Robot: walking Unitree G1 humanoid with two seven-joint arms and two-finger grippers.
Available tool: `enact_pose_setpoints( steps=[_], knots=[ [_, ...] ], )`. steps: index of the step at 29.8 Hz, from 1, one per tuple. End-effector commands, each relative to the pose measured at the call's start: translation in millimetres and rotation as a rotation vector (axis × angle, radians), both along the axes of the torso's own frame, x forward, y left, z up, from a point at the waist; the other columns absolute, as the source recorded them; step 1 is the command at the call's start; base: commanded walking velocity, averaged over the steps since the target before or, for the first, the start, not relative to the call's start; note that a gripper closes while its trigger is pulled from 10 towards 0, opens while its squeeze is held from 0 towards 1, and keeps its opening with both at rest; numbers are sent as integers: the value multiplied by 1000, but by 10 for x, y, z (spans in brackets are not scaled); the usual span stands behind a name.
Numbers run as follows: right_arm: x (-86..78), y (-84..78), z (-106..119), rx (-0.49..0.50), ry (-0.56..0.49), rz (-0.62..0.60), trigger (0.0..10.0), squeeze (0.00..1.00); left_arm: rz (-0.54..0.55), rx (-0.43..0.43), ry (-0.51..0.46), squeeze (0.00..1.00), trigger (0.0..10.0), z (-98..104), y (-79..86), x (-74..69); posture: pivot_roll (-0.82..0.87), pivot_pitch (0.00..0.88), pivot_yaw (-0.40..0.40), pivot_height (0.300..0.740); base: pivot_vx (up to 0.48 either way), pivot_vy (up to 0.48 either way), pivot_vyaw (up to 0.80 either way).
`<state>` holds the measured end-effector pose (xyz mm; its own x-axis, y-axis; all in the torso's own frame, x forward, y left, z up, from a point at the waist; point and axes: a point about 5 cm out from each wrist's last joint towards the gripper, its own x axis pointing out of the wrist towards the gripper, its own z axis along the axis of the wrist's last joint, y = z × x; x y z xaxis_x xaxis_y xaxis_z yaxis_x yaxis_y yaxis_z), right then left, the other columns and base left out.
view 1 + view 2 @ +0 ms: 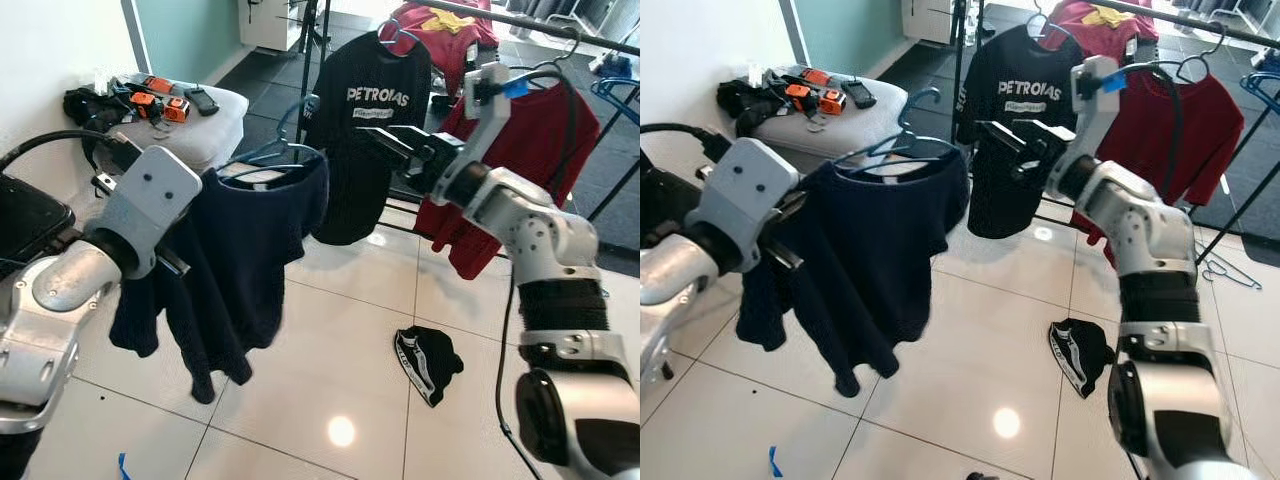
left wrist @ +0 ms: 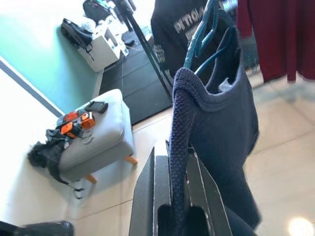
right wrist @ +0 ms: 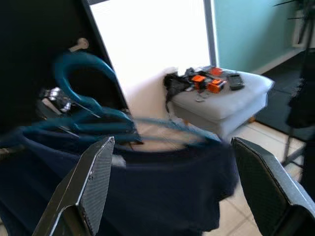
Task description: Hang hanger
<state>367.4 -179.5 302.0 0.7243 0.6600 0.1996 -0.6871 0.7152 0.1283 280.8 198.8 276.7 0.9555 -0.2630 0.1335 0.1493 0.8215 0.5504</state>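
The left hand (image 2: 172,216) grips the navy sweater (image 1: 240,270) on its teal hanger (image 1: 895,140) (hook pointing up, bar roughly level); the right hand (image 3: 170,187) gapes wide beside it.

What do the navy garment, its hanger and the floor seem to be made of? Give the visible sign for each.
Navy garment: knitted fabric, probably; the left wrist view shows ribbed knit at its edge.
Hanger: smooth teal plastic, apparently, with a slight sheen.
Floor: glossy pale tiles; grout lines and a lamp reflection show.
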Motion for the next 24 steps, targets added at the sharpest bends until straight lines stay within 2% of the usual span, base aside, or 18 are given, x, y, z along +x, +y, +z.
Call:
enact_pose_setpoints(
  steps=[1,2,3,4,6,7,8,9,10,11,12,14,15,19,21,22,23,24],
  knots=[
    [27,-53,-67,-7,17,-52,10000,0,8,-95,-38,0,3843,52,31,-11,-23,105,-61,740,0,0,0],
    [27,-53,-67,-7,17,-52,10000,0,8,-95,-38,0,3843,52,31,-11,-23,105,-61,740,0,0,0],
    [49,-75,-122,-3,37,-86,10000,0,10,-156,-34,0,7765,22,47,-11,-23,105,-61,740,0,0,0],
    [87,-95,-278,-2,99,-143,10000,0,11,-332,-17,0,10000,-74,84,-16,-28,107,-57,740,0,0,0],
    [87,-95,-278,-2,99,-143,10000,0,11,-332,-17,0,10000,-74,84,-16,-28,107,-57,740,0,0,0],
    [97,-85,-468,-2,158,-179,10000,0,38,-520,6,0,10000,-247,156,-41,-32,107,-53,740,0,0,-800],
    [97,-85,-468,-2,158,-179,10000,0,38,-520,6,0,10000,-247,156,-41,-32,107,-53,740,0,0,-800],
    [88,-75,-681,-7,216,-208,10000,0,95,-658,27,0,10000,-499,247,-107,-34,109,-59,740,0,0,-800],
    [88,-75,-681,-7,216,-208,10000,0,95,-658,27,0,10000,-499,247,-107,-34,109,-59,740,0,0,-800],
    [65,-97,-959,-14,292,-262,10000,0,189,-746,60,0,10000,-847,350,-237,-31,113,-70,740,0,0,-800],
    [65,-97,-959,-14,292,-262,10000,0,189,-746,60,0,10000,-847,350,-237,-31,113,-70,740,0,0,-800],
    [-28,-150,-1414,-31,393,-334,10000,0,339,-790,145,0,10000,-1418,443,-547,-23,116,-87,740,0,0,-294],
    [-57,-168,-1527,-40,416,-352,10000,0,367,-788,173,0,10000,-1546,444,-631,-23,115,-90,740,0,0,0],
    [-115,-157,-1755,-80,458,-369,10000,0,331,-833,182,0,10000,-1620,397,-710,-27,109,-102,740,0,0,0],
    [-115,-157,-1755,-80,458,-369,10000,0,331,-833,182,0,10000,-1620,397,-710,-27,109,-102,740,0,0,0],
    [-134,-141,-1823,-100,467,-372,10000,0,322,-844,166,0,10000,-1601,398,-716,-28,109,-103,740,360,0,0],
    [-173,-117,-1926,-118,485,-382,10000,0,260,-834,101,0,10000,-1431,368,-673,-30,107,-109,740,480,0,0],
    [-173,-117,-1926,-118,485,-382,10000,0,260,-834,101,0,10000,-1431,368,-673,-30,107,-109,740,480,0,0]
  ],
)
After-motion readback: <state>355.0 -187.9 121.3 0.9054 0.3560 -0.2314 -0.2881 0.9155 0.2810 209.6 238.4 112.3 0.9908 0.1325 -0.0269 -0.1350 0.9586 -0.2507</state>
